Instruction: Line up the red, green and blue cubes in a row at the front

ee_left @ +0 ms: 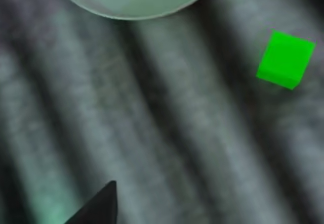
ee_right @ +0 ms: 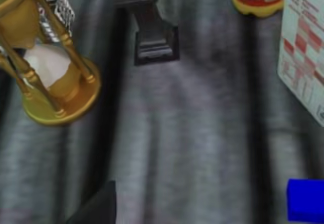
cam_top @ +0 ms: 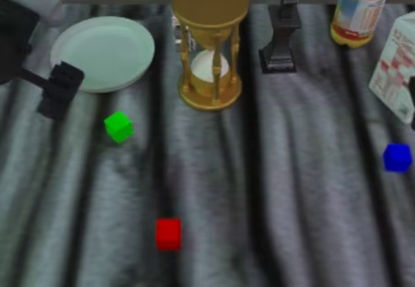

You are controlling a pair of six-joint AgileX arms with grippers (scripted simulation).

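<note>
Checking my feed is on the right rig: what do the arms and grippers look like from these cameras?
In the top view the left arm is matte black, a bulky rounded body narrowing to a slim link and a blocky black left gripper. No cables or markings show. Each wrist view shows only one dark pointed fingertip. Of the right arm, only a dark sliver shows at the right edge.
</note>
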